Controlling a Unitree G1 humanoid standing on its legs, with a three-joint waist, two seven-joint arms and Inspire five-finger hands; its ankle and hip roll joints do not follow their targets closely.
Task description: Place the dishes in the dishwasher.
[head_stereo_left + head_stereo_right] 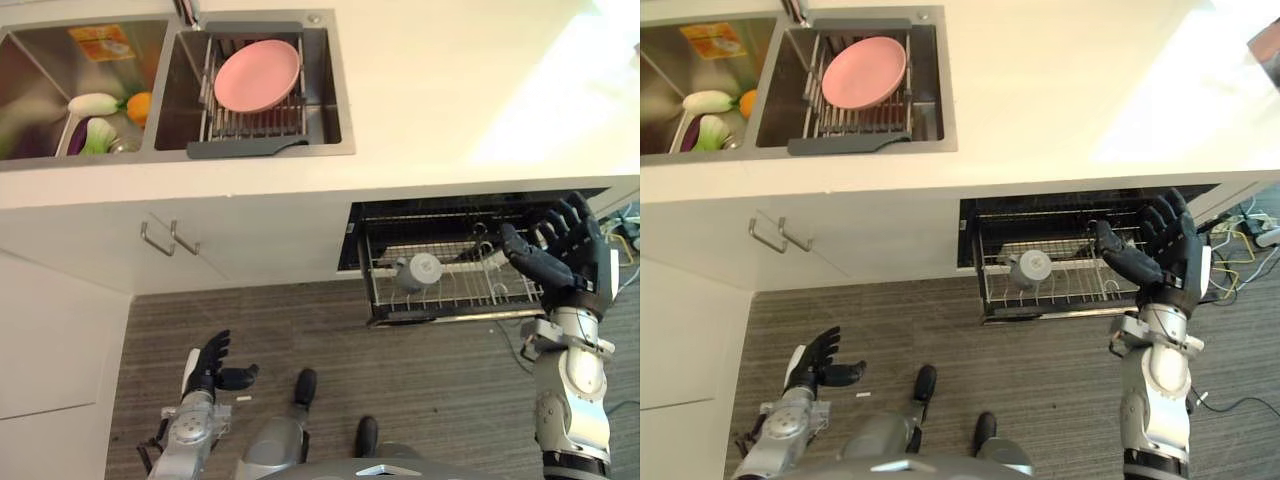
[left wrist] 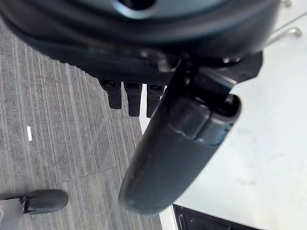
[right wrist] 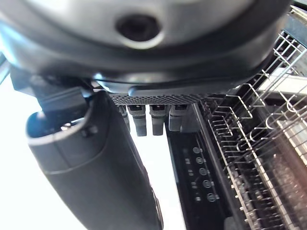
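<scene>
A pink plate (image 1: 256, 75) lies on the wire drying rack (image 1: 222, 122) in the right sink basin. Below the counter, the dishwasher's wire rack (image 1: 455, 285) is pulled out, and a grey cup (image 1: 419, 270) stands upside down in it. My right hand (image 1: 563, 250) is raised in front of the rack's right end, fingers spread and straight, holding nothing; its fingers (image 3: 144, 120) also show against the counter edge. My left hand (image 1: 208, 364) hangs low over the floor by the cabinet, open and empty.
The left basin (image 1: 40, 90) holds a white vegetable (image 1: 92, 103), an orange (image 1: 139, 107) and green items. Two cabinet handles (image 1: 170, 240) stick out below the sink. The white countertop (image 1: 460, 90) stretches to the right. The floor is grey carpet tiles (image 1: 420, 380).
</scene>
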